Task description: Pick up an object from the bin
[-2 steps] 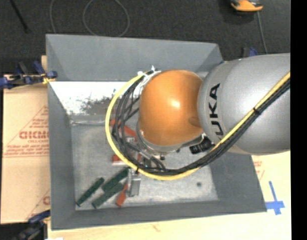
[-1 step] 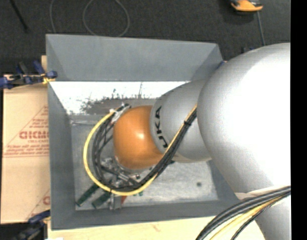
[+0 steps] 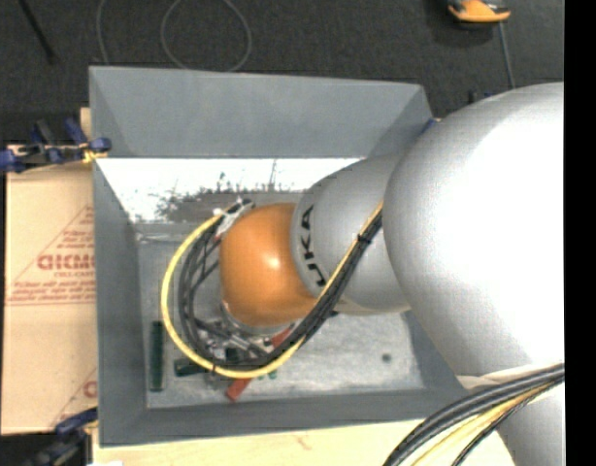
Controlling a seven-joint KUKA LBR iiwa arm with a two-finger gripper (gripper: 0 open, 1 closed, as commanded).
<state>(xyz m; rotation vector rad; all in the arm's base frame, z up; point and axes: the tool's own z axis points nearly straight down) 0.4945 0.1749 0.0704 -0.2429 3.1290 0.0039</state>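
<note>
- The arm (image 3: 453,250) reaches in from the right and bends low into the grey bin (image 3: 114,289).
- Its orange cover (image 3: 264,265) and a loop of yellow and black cables (image 3: 177,275) hang over the left half of the floor.
- The gripper (image 3: 223,343) sits low under that cover, near the bin's front left corner; I cannot tell whether it is open or closed.
- Just beside it lie a small red piece (image 3: 238,388) and a green piece (image 3: 193,367).
- A dark green strip (image 3: 157,355) lies along the left wall.

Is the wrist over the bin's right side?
No, the orange wrist cover hangs over the bin's left floor, near a red piece.
</note>
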